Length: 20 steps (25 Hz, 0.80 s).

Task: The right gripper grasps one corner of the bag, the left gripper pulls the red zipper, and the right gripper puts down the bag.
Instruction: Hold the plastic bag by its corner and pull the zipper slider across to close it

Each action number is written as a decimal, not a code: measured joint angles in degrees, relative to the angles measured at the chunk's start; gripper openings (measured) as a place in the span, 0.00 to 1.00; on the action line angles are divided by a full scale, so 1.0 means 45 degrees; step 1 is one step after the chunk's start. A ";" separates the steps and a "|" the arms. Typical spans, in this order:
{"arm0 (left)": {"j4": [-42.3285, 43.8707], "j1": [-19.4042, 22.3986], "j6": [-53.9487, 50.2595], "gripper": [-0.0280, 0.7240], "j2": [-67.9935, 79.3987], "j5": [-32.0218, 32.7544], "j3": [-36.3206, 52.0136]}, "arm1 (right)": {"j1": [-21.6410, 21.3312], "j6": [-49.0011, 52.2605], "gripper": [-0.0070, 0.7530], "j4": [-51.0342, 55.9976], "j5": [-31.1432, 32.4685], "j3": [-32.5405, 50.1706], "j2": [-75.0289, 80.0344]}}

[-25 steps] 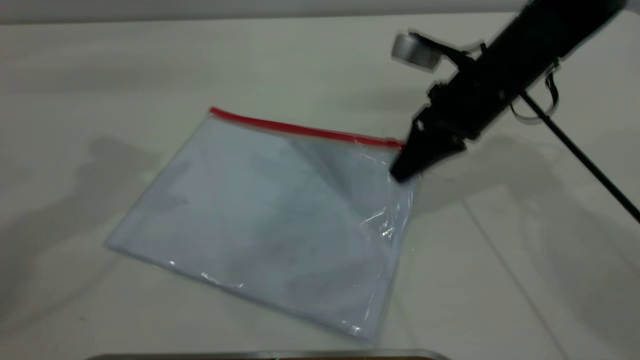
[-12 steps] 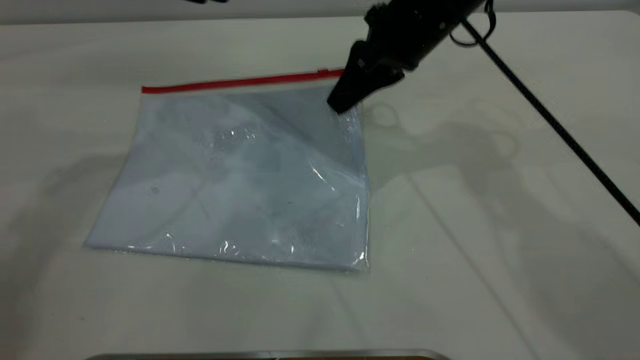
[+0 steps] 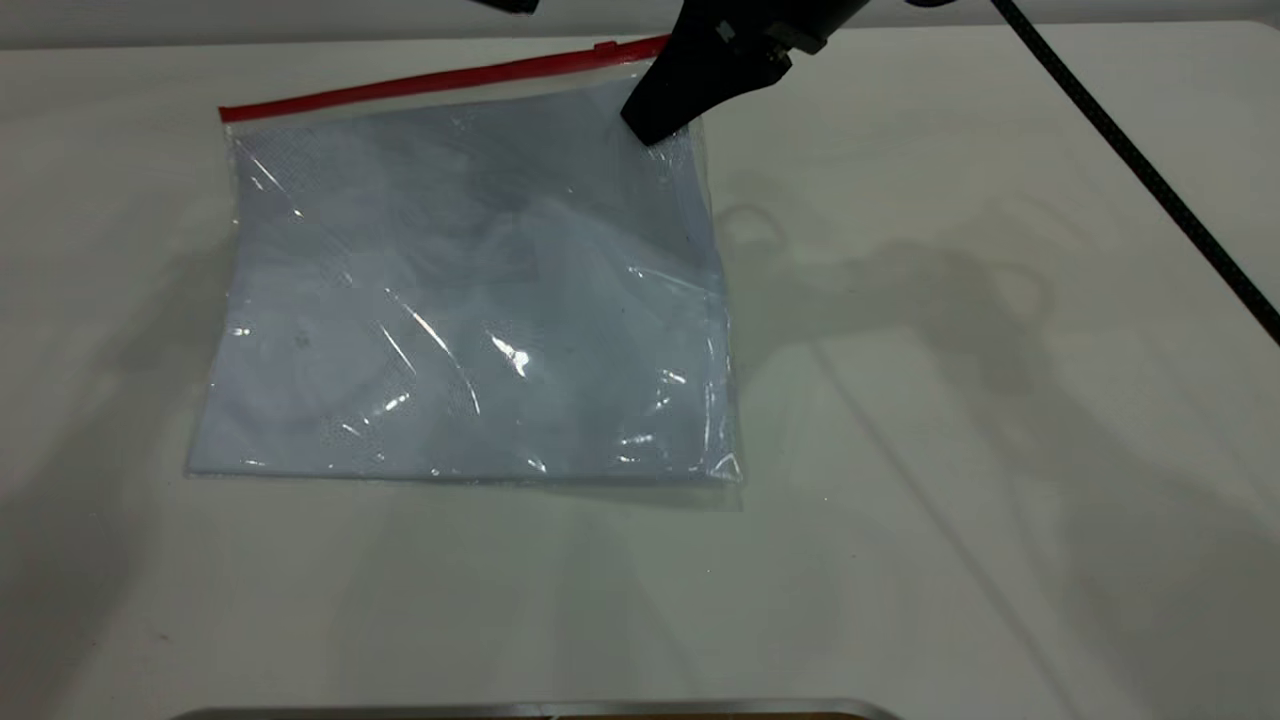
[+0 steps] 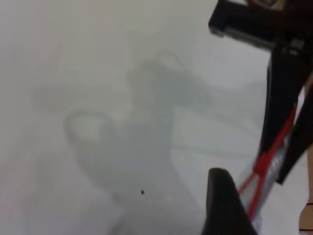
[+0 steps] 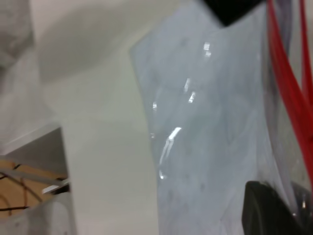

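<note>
One claw working: right gripper clamped on the bag corner by the red zipper, lifting that edge off the table, presumably tensioning it for the pull.

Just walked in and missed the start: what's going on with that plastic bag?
The right gripper is clamped on the bag at the corner where the red zipper ends, holding that edge up while the far edge rests on the table. The slider tab sits close to the gripped corner. Only a sliver of the left gripper shows at the top of the exterior view; it has not taken the zipper.
</note>
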 joint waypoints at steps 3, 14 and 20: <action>0.0014 -0.0118 -0.0106 0.68 0.0201 0.0267 -0.0316 | 0.0000 -0.0125 0.05 0.0172 0.0163 0.0000 0.0000; 0.0983 -0.1042 -0.0068 0.67 0.0475 0.0433 -0.0430 | 0.0000 -0.0782 0.05 0.0763 0.1002 0.0000 0.0000; 0.1021 -0.1042 -0.0068 0.54 0.0475 0.0381 -0.0430 | 0.0000 -0.0807 0.05 0.0763 0.1002 0.0000 0.0000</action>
